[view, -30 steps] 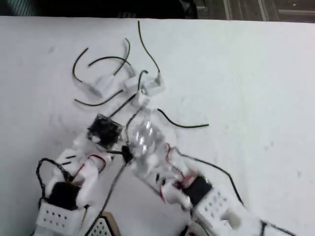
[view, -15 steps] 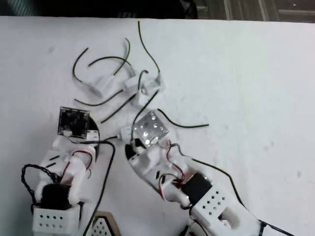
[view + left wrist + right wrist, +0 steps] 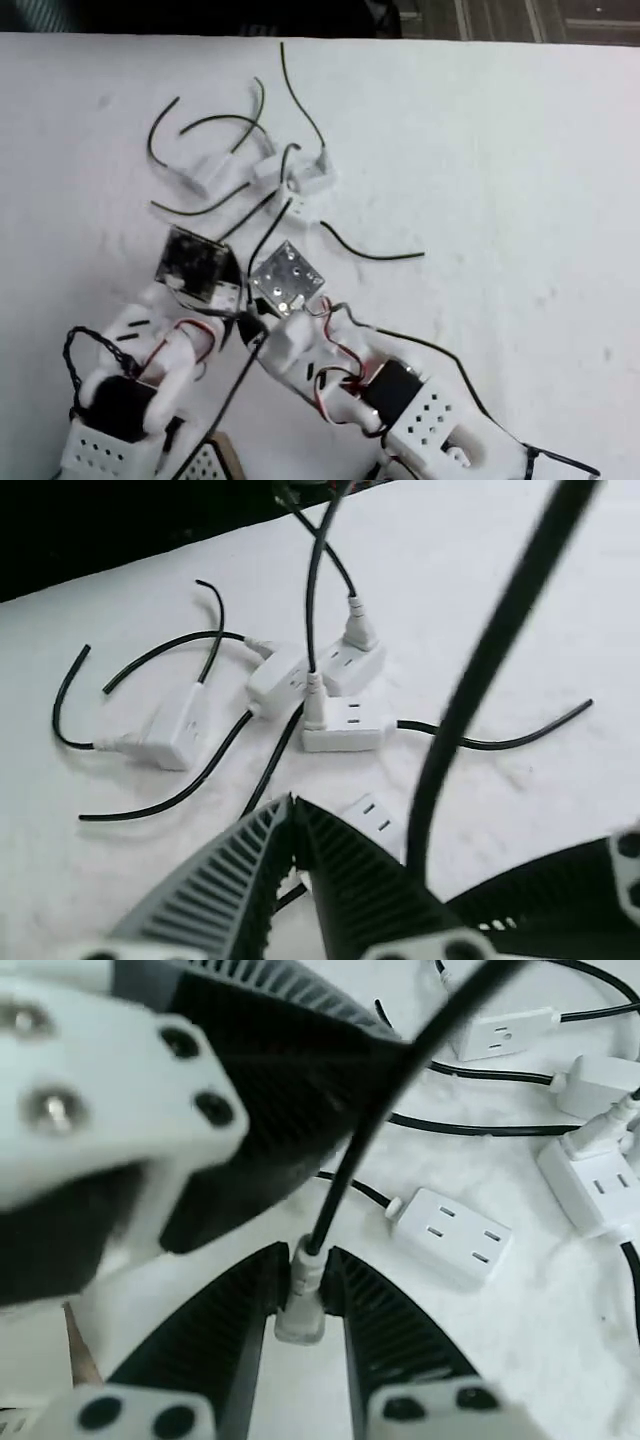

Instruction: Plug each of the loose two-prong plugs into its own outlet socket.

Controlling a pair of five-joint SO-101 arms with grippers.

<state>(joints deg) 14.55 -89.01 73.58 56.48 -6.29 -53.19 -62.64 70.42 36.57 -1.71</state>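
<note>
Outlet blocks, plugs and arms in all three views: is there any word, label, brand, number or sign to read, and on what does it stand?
None: no word, label, brand, number or sign can be read in any view.
The outlet blocks show only bare slot pairs on plain white faces.
The plug in the right gripper and the black cables look unmarked.

You are not seeing the prongs of the plug [image 3: 298, 1315]: the right gripper [image 3: 304, 1260] is hiding them between its fingers. The left gripper [image 3: 293, 810] is covering one corner of the nearest socket [image 3: 374, 818].
</note>
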